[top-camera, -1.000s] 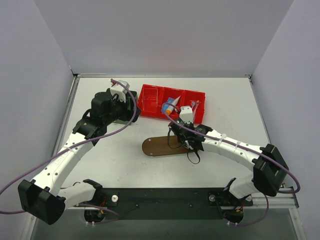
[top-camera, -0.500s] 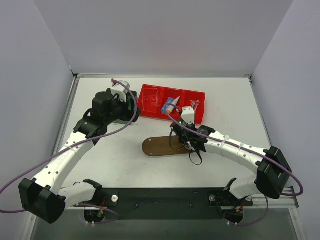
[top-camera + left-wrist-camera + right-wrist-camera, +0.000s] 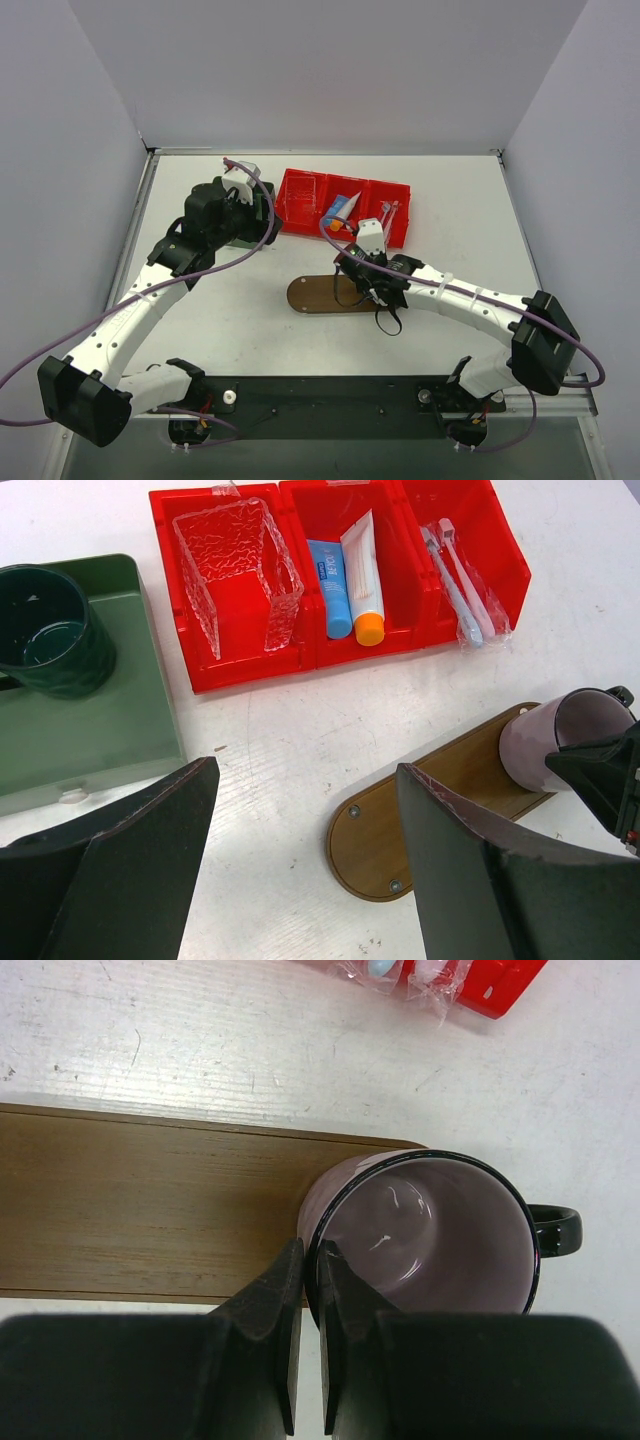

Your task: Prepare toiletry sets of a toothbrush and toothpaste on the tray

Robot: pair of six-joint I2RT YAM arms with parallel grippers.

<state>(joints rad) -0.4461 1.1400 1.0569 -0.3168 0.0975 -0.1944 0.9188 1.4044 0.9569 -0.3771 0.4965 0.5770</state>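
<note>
On the white counter [image 3: 450,200] lies the oval dark brown wooden tray [image 3: 430,810]; beyond it the red three-compartment bin [image 3: 240,665] holds toothpaste tubes [image 3: 360,575] and pale toothbrushes [image 3: 460,580]; the opaque pink mug [image 3: 430,1230] sits at the tray's end, right tool [image 3: 308,1260] clamped on its rim; left tool [image 3: 305,770] hangs with fingers apart.

Bright, even light falls from overhead, and the white bench [image 3: 250,330] throws it back without hot spots. Shadows are soft and short, pooled under both arms in the top view, where the side walls lean outward from wide-angle distortion. In the wrist views the left arm's fingers [image 3: 120,870] and the right arm's fingers [image 3: 265,1350] are near-black and soft-edged. Small white glints sit inside the pink mug [image 3: 420,1240] and on the clear plastic holder [image 3: 235,575].
</note>
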